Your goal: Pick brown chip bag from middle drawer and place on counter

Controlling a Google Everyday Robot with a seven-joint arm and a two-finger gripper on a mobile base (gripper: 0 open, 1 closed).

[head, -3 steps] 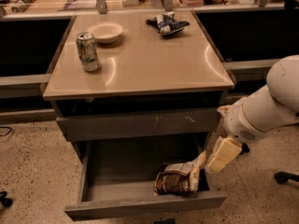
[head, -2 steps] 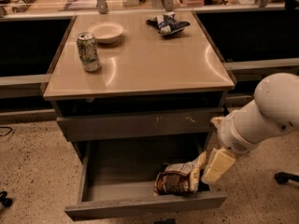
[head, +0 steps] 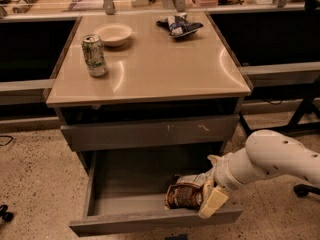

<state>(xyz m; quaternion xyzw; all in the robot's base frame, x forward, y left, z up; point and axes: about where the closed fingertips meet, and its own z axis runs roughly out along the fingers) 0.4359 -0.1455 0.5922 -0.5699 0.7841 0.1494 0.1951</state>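
Status at this moment, with all positions referenced to the desk (head: 160, 69).

1. The middle drawer (head: 150, 220) stands pulled out below the desk's front edge, its tray open to the camera. The drawer front with pale scratch marks (head: 145, 131) above it, directly under the desk top, is closed.

2. The brown chip bag (head: 182, 196) lies in the tray, below the desk's front right part, close to the plain front panel. I see it in about the same spot as 0.7 s ago. It is not on the desk.

3. The gripper (head: 210, 200) is down in the tray at the right end of the bag, touching or overlapping it as seen from this camera. The gripper is open, not gripping the bag.

4. Change since the earlier frame: the gripper has moved lower and further in under the desk's right side. Before, it hung above and to the right of the bag; now it sits against it. The white arm (head: 275, 159) has dropped with it: its rounded segment was level with the desk top's edge and is now well beneath it.

5. On the desk, nothing has shifted. A soda can (head: 94, 55) stands upright at the left side, a pale bowl (head: 113, 34) sits just behind it, and a blue-and-white snack bag (head: 179, 25) lies at the back right.
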